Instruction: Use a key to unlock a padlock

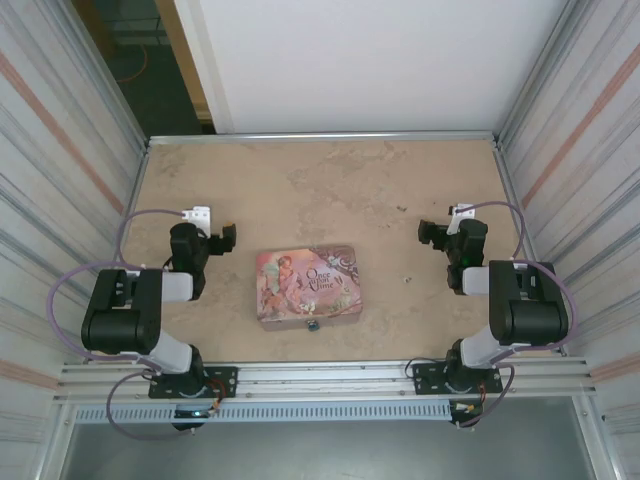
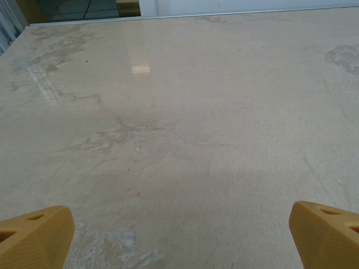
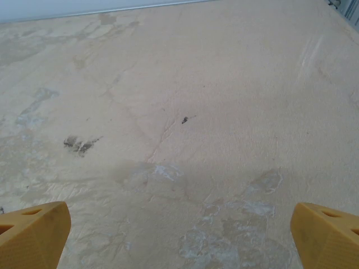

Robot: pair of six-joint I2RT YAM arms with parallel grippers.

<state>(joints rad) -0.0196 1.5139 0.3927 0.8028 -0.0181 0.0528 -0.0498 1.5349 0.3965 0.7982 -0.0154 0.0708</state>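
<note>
The padlock (image 1: 312,325) is a tiny blue-teal thing hanging at the front edge of a pink pictured tin (image 1: 306,287) in the middle of the table. The key is out of view. My left gripper (image 1: 226,238) hovers left of the tin, well apart from it, and stands open. Its yellow fingertips (image 2: 35,235) sit wide apart over bare table, so the left gripper (image 2: 179,238) holds nothing. My right gripper (image 1: 432,232) is to the right of the tin, also apart and open. In the right wrist view the right gripper (image 3: 179,238) has bare table between its fingertips (image 3: 325,232).
The beige marbled tabletop (image 1: 330,190) is walled by corrugated metal panels (image 1: 60,150) left and right, with a white wall (image 1: 360,60) behind. A metal rail (image 1: 330,375) runs along the near edge by the arm bases. A dark speck (image 3: 184,119) marks the table.
</note>
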